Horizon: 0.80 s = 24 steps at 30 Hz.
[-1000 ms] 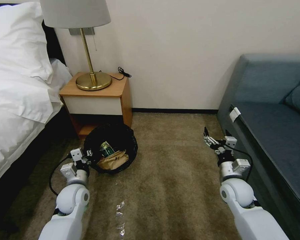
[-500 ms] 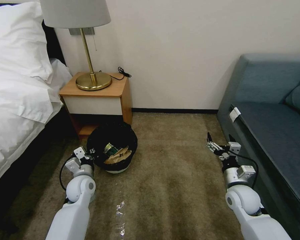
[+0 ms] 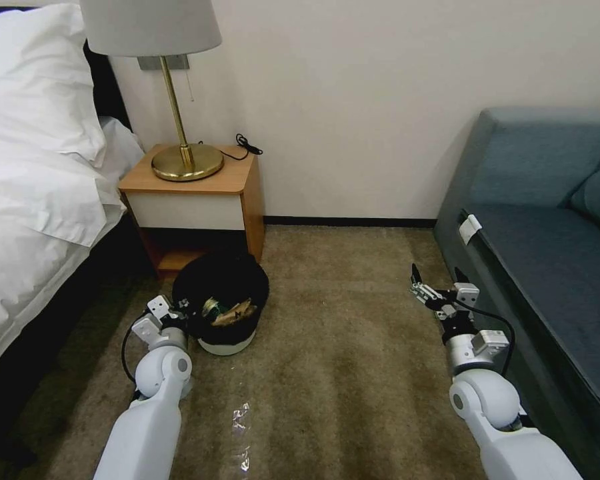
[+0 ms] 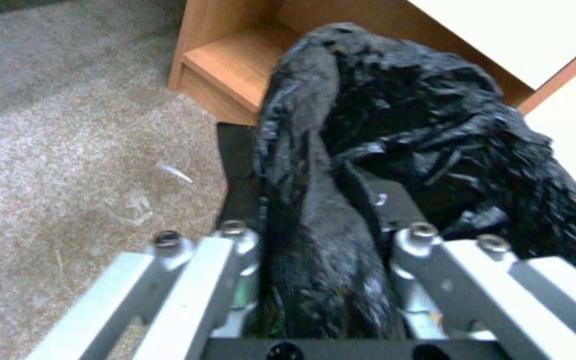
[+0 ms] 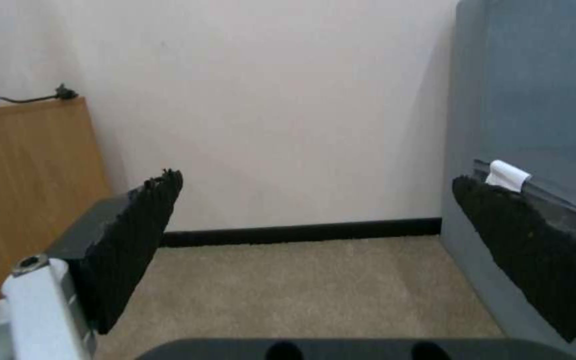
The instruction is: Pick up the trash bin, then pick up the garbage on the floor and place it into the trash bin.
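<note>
Left gripper (image 3: 183,313) is letting go of the trash bin (image 3: 221,300) rim, garbage (image 3: 230,312) inside; right gripper (image 3: 437,283) hangs released. Looks like wrapping up.

You can only partly make out the garbage (image 3: 228,311) inside the trash bin (image 3: 227,343): crumpled brown paper and something green show against the black liner, the green piece too small to tell what it is. The left hand (image 3: 182,313) hides a bit of the bin's left rim, and in the wrist view the liner (image 4: 395,130) covers its fingertips.
</note>
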Motion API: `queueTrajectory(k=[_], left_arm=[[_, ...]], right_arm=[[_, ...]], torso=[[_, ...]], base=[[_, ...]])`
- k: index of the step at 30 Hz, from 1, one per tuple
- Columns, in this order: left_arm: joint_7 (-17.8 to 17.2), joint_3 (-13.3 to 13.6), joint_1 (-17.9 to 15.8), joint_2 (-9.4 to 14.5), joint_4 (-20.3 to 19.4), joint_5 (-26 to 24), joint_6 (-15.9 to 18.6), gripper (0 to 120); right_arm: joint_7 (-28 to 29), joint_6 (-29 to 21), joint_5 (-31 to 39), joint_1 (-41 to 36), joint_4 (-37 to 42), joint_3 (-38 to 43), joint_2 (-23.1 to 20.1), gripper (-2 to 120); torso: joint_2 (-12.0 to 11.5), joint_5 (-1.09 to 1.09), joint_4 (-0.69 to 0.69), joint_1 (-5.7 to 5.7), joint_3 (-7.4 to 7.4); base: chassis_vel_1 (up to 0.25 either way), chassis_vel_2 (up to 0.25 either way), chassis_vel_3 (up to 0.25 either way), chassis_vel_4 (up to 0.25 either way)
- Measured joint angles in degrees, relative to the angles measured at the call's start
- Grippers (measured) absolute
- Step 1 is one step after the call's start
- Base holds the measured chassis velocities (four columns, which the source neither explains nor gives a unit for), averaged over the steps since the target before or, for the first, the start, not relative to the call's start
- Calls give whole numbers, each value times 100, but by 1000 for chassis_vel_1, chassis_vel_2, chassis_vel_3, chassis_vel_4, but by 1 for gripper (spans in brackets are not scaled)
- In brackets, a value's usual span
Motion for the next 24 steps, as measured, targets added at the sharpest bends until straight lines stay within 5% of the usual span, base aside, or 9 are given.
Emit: queueTrajectory(k=[8, 17, 24], left_arm=[[6, 6, 12, 2, -53, 0, 12, 58], [-68, -72, 434, 210, -785, -60, 143, 97], [-201, -144, 679, 271, -1285, -41, 234, 100]], right_arm=[[-18, 0, -2, -1, -19, -1, -6, 100], [-47, 23, -102, 70, -133, -1, 59, 100], [-63, 43, -151, 85, -172, -32, 131, 100]], torso=[[0, 0, 0, 0, 0], [0, -1, 0, 0, 0], [0, 0, -1, 0, 0]], base=[[0, 0, 0, 0], [0, 0, 0, 0], [0, 0, 0, 0]])
